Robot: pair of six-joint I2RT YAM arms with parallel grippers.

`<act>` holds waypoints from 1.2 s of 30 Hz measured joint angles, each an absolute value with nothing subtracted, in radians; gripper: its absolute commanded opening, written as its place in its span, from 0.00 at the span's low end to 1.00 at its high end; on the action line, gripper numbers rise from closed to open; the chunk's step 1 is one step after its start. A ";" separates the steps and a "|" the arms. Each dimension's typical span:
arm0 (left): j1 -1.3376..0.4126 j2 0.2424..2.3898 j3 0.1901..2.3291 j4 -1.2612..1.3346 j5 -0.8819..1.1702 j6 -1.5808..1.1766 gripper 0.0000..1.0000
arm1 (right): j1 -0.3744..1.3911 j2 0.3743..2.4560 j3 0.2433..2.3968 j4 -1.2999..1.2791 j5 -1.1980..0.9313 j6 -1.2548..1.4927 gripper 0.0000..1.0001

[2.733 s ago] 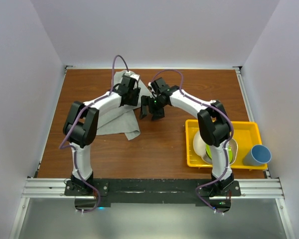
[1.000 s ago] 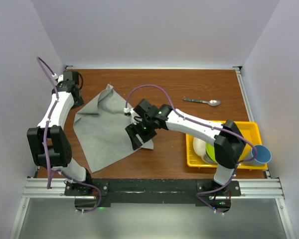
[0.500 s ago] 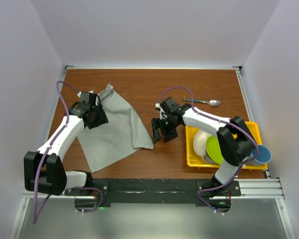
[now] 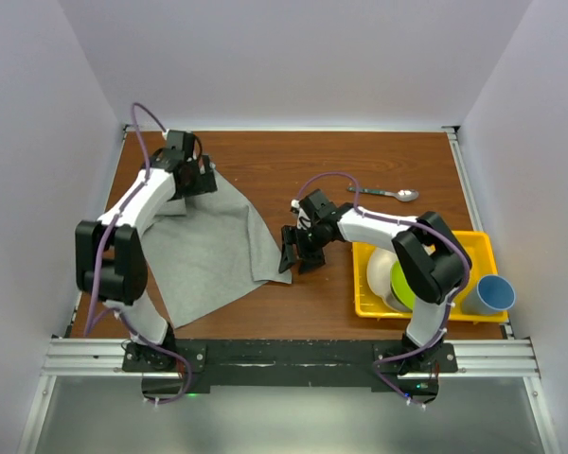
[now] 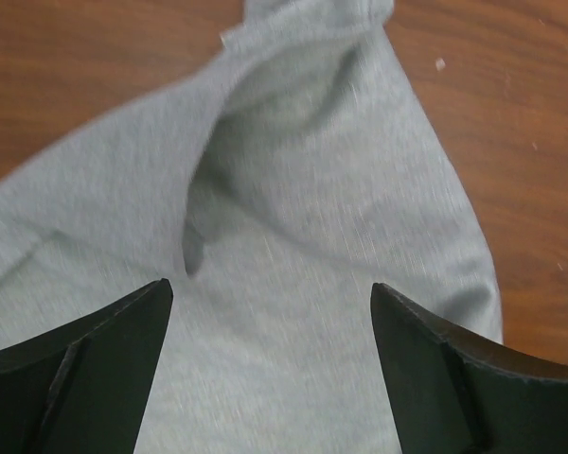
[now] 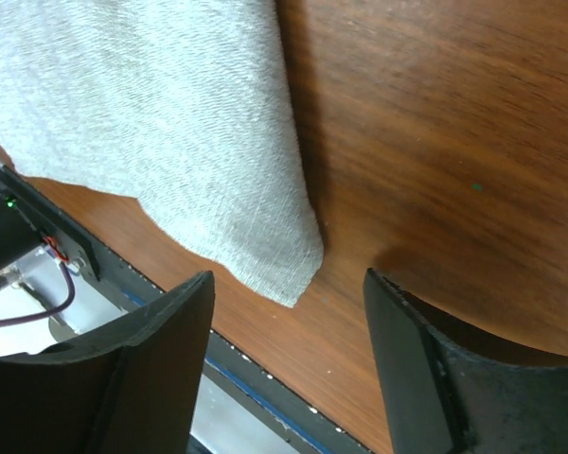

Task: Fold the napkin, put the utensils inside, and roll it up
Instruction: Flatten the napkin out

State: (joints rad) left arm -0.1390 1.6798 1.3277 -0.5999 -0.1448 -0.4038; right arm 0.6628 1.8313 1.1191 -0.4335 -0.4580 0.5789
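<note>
The light grey napkin [image 4: 208,251] lies spread out on the left half of the brown table, with a raised crease near its far corner [image 5: 293,123]. Over that far corner hovers my left gripper [image 4: 200,182], open, its fingers [image 5: 123,350] wide apart above the cloth [image 5: 293,284] and holding nothing. My right gripper [image 4: 296,261] is open just right of the napkin's right corner [image 6: 265,246], low over bare wood, with its fingers [image 6: 426,350] straddling the tip of the cloth. The silver spoon [image 4: 388,194] lies apart at the back right of the table.
A yellow tray [image 4: 473,238] at the right holds a white bowl [image 4: 381,274] and a green dish [image 4: 407,288]. A blue cup [image 4: 489,294] stands in the right end of the tray. White walls close in on the left, back and right; the black rail [image 4: 284,355] runs along the near edge.
My left gripper has swung from the napkin's left side up to its far corner and opened wide. The right gripper left the napkin's right corner and now sits just beside it.
</note>
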 measured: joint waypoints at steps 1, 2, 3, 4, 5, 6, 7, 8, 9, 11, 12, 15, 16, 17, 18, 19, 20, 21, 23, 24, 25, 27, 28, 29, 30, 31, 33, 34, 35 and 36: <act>-0.136 1.724 1.369 -0.600 -0.167 -0.390 0.91 | 0.663 1.840 1.119 -0.433 -0.459 0.581 0.63; -0.133 1.757 1.393 -0.595 -0.182 -0.377 0.90 | 0.663 1.845 1.119 -0.432 -0.459 0.582 0.60; -0.129 1.791 1.419 -0.595 -0.197 -0.369 0.90 | 0.663 1.850 1.119 -0.432 -0.463 0.584 0.57; -0.123 1.823 1.441 -0.596 -0.214 -0.361 0.90 | 0.663 1.853 1.119 -0.431 -0.464 0.585 0.54; -0.115 1.855 1.459 -0.596 -0.233 -0.355 0.90 | 0.663 1.856 1.119 -0.430 -0.464 0.586 0.50; -0.108 1.876 1.468 -0.595 -0.246 -0.351 0.90 | 0.663 1.860 1.119 -0.429 -0.466 0.587 0.47; -0.099 1.890 1.470 -0.592 -0.255 -0.347 0.88 | 0.663 1.863 1.119 -0.430 -0.467 0.587 0.42; -0.088 1.901 1.470 -0.593 -0.264 -0.340 0.84 | 0.663 1.866 1.119 -0.430 -0.467 0.588 0.33; -0.077 1.909 1.470 -0.593 -0.269 -0.335 0.80 | 0.663 1.870 1.119 -0.430 -0.468 0.587 0.26; -0.052 1.920 1.476 -0.593 -0.270 -0.326 0.62 | 0.663 1.882 1.122 -0.432 -0.469 0.587 0.05; -0.039 1.929 1.486 -0.597 -0.268 -0.321 0.56 | 0.663 1.888 1.125 -0.434 -0.468 0.588 0.00; 0.006 1.969 1.531 -0.596 -0.260 -0.316 0.36 | 0.663 1.922 1.152 -0.448 -0.472 0.594 0.00; 0.023 1.979 1.540 -0.593 -0.258 -0.309 0.26 | 0.662 1.933 1.174 -0.464 -0.471 0.594 0.00; 0.036 1.983 1.543 -0.592 -0.257 -0.307 0.22 | 0.662 1.938 1.187 -0.473 -0.463 0.591 0.00; 0.054 1.985 1.548 -0.597 -0.257 -0.297 0.19 | 0.661 1.942 1.209 -0.496 -0.446 0.584 0.00; 0.065 1.986 1.554 -0.599 -0.258 -0.296 0.12 | 0.659 1.944 1.237 -0.528 -0.424 0.574 0.00; 0.077 1.987 1.565 -0.601 -0.258 -0.293 0.08 | 0.657 1.944 1.268 -0.562 -0.398 0.561 0.00; 0.088 1.989 1.580 -0.604 -0.259 -0.293 0.07 | 0.655 1.944 1.301 -0.598 -0.376 0.550 0.00; 0.108 2.006 1.632 -0.616 -0.267 -0.284 0.07 | 0.651 1.941 1.384 -0.665 -0.310 0.520 0.00; 0.117 2.019 1.666 -0.620 -0.274 -0.279 0.12 | 0.648 1.937 1.421 -0.691 -0.282 0.509 0.00; 0.123 2.030 1.691 -0.622 -0.280 -0.276 0.29 | 0.647 1.932 1.462 -0.724 -0.255 0.494 0.00; 0.135 2.058 1.748 -0.624 -0.301 -0.261 0.47 | 0.646 1.919 1.530 -0.768 -0.216 0.469 0.00; 0.138 2.070 1.771 -0.624 -0.312 -0.255 0.64 | 0.648 1.911 1.566 -0.786 -0.200 0.451 0.00; 0.142 2.083 1.794 -0.627 -0.324 -0.250 0.68 | 0.652 1.903 1.599 -0.800 -0.178 0.434 0.00; 0.144 2.096 1.818 -0.638 -0.329 -0.248 0.72 | 0.658 1.899 1.628 -0.811 -0.163 0.419 0.00; 0.144 2.109 1.841 -0.648 -0.332 -0.247 0.75 | 0.675 1.899 1.673 -0.832 -0.138 0.396 0.00; 0.143 2.131 1.883 -0.670 -0.336 -0.253 0.75 | 0.732 1.914 1.787 -0.866 -0.088 0.349 0.00; 0.141 2.134 1.890 -0.682 -0.337 -0.261 0.74 | 0.767 1.938 1.853 -0.886 -0.076 0.330 0.00; 0.136 2.133 1.891 -0.701 -0.339 -0.275 0.74 | 0.813 1.975 1.949 -0.901 -0.068 0.309 0.00; 0.130 2.131 1.891 -0.717 -0.342 -0.282 0.73 | 0.861 2.019 2.046 -0.906 -0.071 0.292 0.00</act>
State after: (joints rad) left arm 0.1303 2.1315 1.8912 -0.7174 -0.3420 -0.2825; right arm 0.8608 2.0186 2.0457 -0.9058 -0.0708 0.2924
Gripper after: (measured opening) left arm 0.745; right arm 0.015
